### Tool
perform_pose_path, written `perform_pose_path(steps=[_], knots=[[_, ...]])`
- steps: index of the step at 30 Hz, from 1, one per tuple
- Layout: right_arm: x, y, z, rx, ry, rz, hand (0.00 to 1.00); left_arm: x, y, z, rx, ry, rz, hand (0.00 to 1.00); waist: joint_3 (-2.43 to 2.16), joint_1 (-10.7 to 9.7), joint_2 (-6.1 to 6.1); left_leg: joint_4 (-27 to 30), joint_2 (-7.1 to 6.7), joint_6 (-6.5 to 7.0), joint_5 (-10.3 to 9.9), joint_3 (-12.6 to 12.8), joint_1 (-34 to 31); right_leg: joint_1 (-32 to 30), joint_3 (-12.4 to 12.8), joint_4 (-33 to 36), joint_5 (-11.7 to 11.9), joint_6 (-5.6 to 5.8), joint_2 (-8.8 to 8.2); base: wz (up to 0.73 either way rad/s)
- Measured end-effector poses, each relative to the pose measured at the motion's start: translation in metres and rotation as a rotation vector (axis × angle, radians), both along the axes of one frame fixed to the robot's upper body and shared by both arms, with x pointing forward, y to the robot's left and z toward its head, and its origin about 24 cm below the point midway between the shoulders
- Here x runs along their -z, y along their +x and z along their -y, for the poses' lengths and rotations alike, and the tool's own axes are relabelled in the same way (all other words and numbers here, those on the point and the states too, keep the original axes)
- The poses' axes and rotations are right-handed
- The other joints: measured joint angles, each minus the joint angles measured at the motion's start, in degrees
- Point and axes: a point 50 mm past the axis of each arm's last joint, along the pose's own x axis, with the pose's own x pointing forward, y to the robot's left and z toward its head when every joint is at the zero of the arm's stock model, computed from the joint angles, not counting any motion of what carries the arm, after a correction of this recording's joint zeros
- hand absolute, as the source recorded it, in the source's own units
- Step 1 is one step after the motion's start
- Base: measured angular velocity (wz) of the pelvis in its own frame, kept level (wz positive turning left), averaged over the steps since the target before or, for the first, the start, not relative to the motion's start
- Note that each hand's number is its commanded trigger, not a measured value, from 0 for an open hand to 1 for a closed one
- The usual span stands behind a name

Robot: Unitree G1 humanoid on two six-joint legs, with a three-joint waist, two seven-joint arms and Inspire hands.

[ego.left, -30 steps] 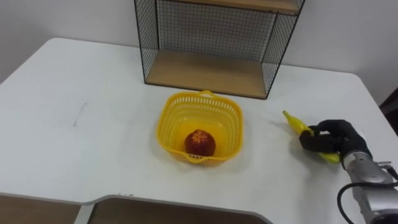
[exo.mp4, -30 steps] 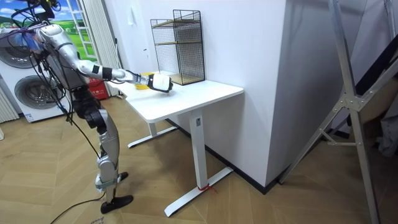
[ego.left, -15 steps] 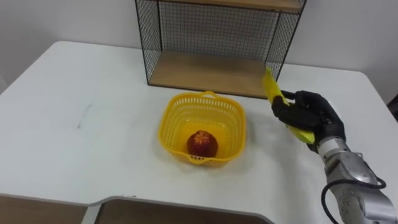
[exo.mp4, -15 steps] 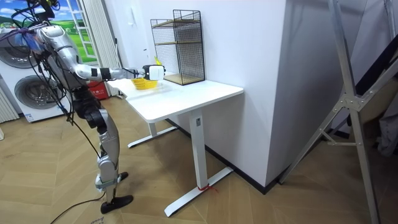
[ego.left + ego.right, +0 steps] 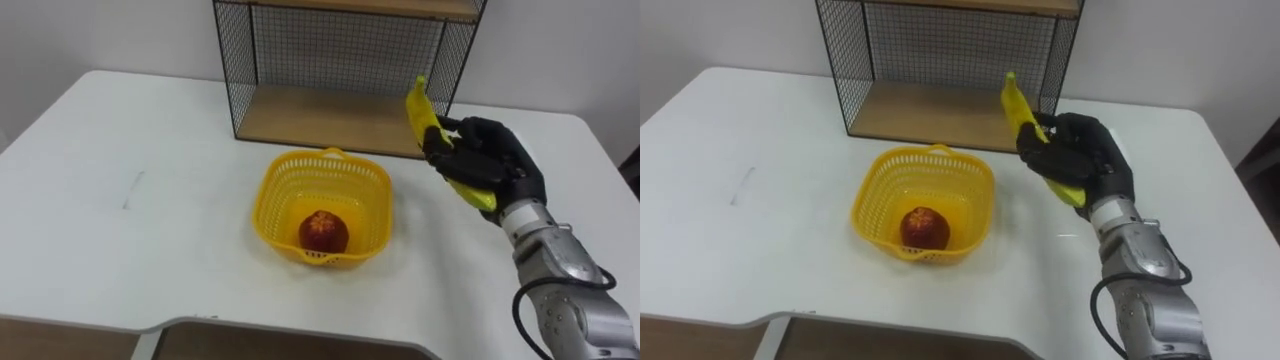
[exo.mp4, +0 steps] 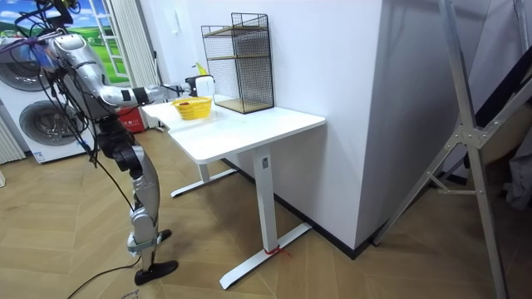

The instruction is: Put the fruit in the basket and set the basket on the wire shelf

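The right hand (image 5: 492, 168), fingers curling round the banana (image 5: 419, 106), is carrying it up off the desk (image 5: 140, 220) toward the basket (image 5: 285, 190); the red fruit (image 5: 323, 231) is already lying inside; the banana is likely going in next.

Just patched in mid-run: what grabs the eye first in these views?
The black right hand, curled round a yellow banana, holds it tilted above the table, in front of the wire shelf at its right corner. To its left the yellow basket sits mid-table before the shelf, with one red fruit inside.
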Motion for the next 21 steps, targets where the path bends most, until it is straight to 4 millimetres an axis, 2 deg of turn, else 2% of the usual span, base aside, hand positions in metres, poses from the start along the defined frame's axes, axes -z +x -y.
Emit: perform_pose_path(steps=[2,8,12,18,21], knots=[[-0.003,0.0,-0.004,-0.02,-0.031,0.013,1.0,0.0,0.0,0.0,0.0,0.0,-0.002,0.0,0.1,0.1,-0.1,0.0,0.02,0.0,0.0,0.0,0.0,-0.2,0.1,0.0,0.0,0.0,0.01,-0.02],[-0.016,0.005,-0.012,-0.068,-0.141,0.07,1.0,0.001,0.0,0.001,0.005,-0.003,-0.005,0.0,-0.09,0.3,-0.46,0.1,0.02,0.0,0.0,0.1,-0.5,-1.0,0.2,0.1,0.0,0.0,0.01,0.0],[-0.019,0.01,-0.025,-0.138,-0.238,0.089,1.0,0.002,0.002,0.005,0.047,-0.012,-0.01,0.0,-0.11,0.4,-0.53,-0.1,0.03,0.0,0.0,0.1,-0.4,-0.9,0.3,0.2,0.0,-0.01,0.02,0.0],[-0.012,0.008,-0.042,-0.229,-0.399,0.076,1.0,0.003,0.011,0.012,0.103,-0.025,-0.003,0.0,-0.14,1.8,-1.36,-0.4,0.03,-0.01,0.0,0.2,-0.4,-0.9,0.4,0.2,0.0,-0.01,0.03,0.0],[-0.01,0.007,-0.045,-0.252,-0.44,0.075,1.0,0.003,0.013,0.012,0.106,-0.025,-0.001,0.0,-0.03,3.5,-1.67,-0.5,0.02,-0.01,0.0,0.2,-0.2,-0.9,0.4,0.1,0.0,0.0,0.02,0.0]])
